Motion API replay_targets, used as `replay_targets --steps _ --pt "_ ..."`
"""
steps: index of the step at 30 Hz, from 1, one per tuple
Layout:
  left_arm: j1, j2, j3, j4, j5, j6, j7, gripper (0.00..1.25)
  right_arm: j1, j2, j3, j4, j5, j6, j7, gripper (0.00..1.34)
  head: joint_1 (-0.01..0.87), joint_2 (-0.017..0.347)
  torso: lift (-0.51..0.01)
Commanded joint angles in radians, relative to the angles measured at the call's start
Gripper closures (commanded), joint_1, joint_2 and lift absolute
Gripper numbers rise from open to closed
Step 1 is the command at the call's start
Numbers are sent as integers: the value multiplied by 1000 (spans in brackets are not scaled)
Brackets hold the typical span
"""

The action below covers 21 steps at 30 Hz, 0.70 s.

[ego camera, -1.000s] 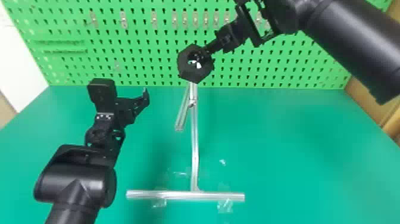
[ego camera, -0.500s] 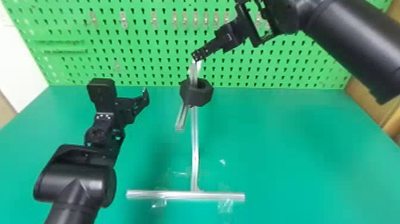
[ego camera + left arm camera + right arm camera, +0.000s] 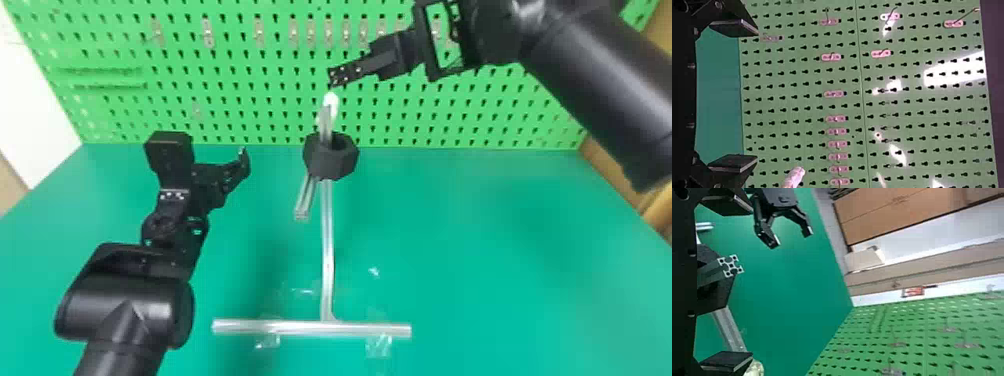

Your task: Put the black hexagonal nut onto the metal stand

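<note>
The black hexagonal nut (image 3: 341, 161) sits around an upper bar of the metal stand (image 3: 327, 240) in the head view, the bar's end standing out above its hole. Just above the stand's tip is my right gripper (image 3: 332, 77). In the right wrist view the right gripper (image 3: 752, 284) is open, with the nut (image 3: 718, 295) and the bar's cross-shaped end (image 3: 730, 266) between and below its fingers, neither gripped. My left gripper (image 3: 242, 162) waits left of the stand; in the left wrist view the left gripper (image 3: 756, 96) is open and holds nothing.
A green pegboard (image 3: 250, 107) with small metal hooks stands behind the green table (image 3: 475, 250). The stand's crossbar foot (image 3: 300, 327) lies near the table's front, with clear tape by it. Another short bar (image 3: 305, 200) slants down just below the nut.
The nut has left my right gripper and dropped from the stand's top to lower around the bar, tilting flatter. The right gripper has opened and since risen slightly. My left arm has kept still.
</note>
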Motion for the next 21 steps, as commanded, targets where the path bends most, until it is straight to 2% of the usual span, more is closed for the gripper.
replay_targets --steps 1,8,13,21 --pt "6 2 9 -9 1 0 0 147 58 7 -144 -7 17 -20 0 4 693 81 -1" --pt "15 2 19 -19 4 2 0 147 148 17 -373 -101 129 -47 0 4 693 81 -1" --pt "22 2 30 -32 4 3 0 147 211 30 -470 -159 186 -77 -17 4 693 81 -1" --pt "26 2 36 -46 8 8 0 147 355 50 -606 -277 200 -118 -127 7 693 81 -1"
